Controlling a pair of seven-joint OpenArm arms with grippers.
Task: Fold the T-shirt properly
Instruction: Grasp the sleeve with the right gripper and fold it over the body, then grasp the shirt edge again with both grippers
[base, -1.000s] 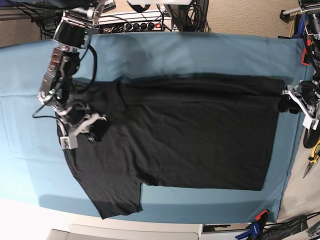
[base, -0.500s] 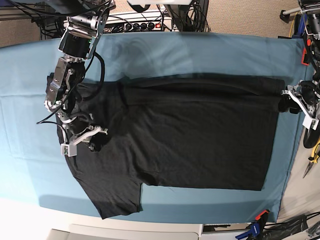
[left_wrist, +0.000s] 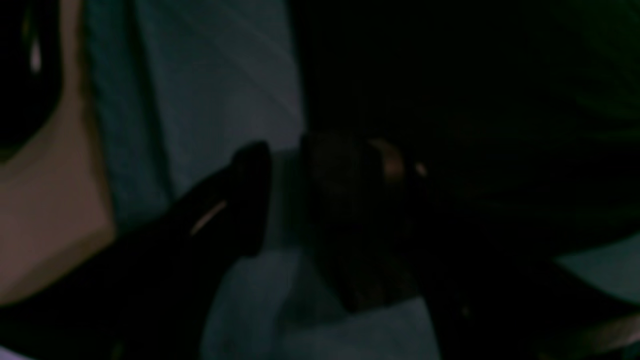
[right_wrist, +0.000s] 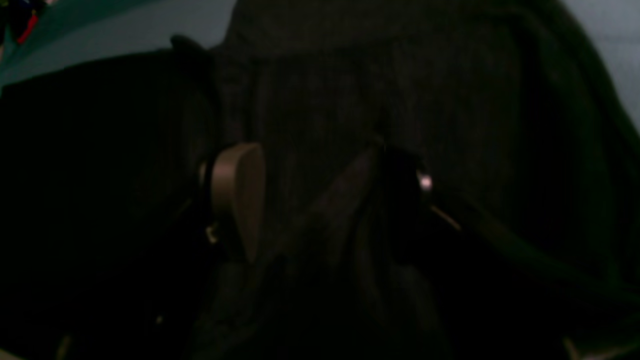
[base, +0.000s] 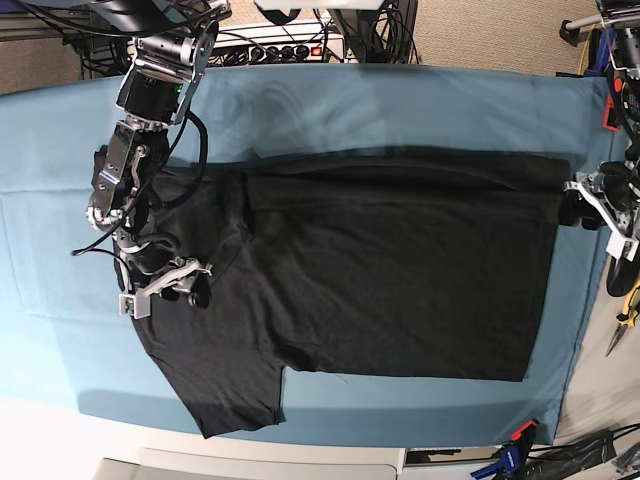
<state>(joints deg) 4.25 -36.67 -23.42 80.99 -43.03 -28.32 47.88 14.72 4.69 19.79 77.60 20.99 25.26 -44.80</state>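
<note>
Right gripper sits low over the shoulder end of the T-shirt, and in the right wrist view its fingers stand apart with dark knit cloth bunched in soft ridges between them, not pinched. Half a second back those same jaws looked drawn together on the fabric near the sleeve; now they have sprung wide and the arm has shifted a little toward the table's near edge. The T-shirt lies spread across the teal table cover, matte black, roughly rectangular through the body, with one short sleeve poking out toward the near edge and a folded band running along the far side. Its outline is much as it was a second ago, though the cloth around the collar end has settled flatter.

Over on the other side, the left gripper waits at the hem corner, right at the cover's edge. The left wrist view is very dim: a dark curved finger stands off from the other, pale cover showing in the gap, jaws spread. Whether any cloth lies between them I cannot tell. That arm has not budged.
</note>
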